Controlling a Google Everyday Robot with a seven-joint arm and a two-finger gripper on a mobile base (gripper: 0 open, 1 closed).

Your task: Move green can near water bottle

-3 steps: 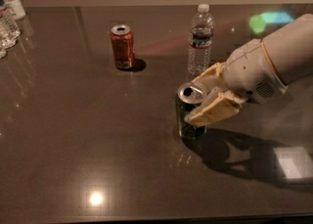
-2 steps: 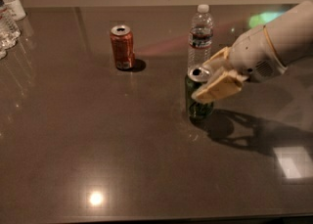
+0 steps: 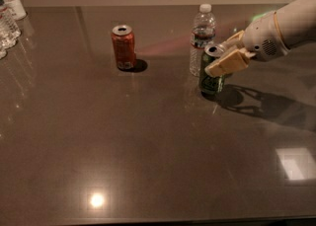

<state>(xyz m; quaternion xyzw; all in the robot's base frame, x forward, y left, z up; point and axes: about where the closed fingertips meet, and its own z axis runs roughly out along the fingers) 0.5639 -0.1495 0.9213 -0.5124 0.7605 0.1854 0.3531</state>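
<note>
The green can (image 3: 211, 83) stands upright on the dark table, right beside the water bottle (image 3: 202, 39), just in front and to its right. The water bottle is clear with a white cap and a dark label band. My gripper (image 3: 223, 55) comes in from the right on a white arm and is shut on the green can near its silver top. One tan finger (image 3: 228, 63) crosses the can's front; the other sits behind its rim.
A red-orange can (image 3: 123, 47) stands upright left of the bottle. Several clear white-labelled bottles (image 3: 9, 15) cluster at the far left edge. The dark glossy table (image 3: 148, 146) shows a lamp glare at front left and a bright patch at right.
My gripper has carried the green can back and to the right, from the table's middle to a spot right beside the water bottle. The red-orange can and bottle have not moved.
</note>
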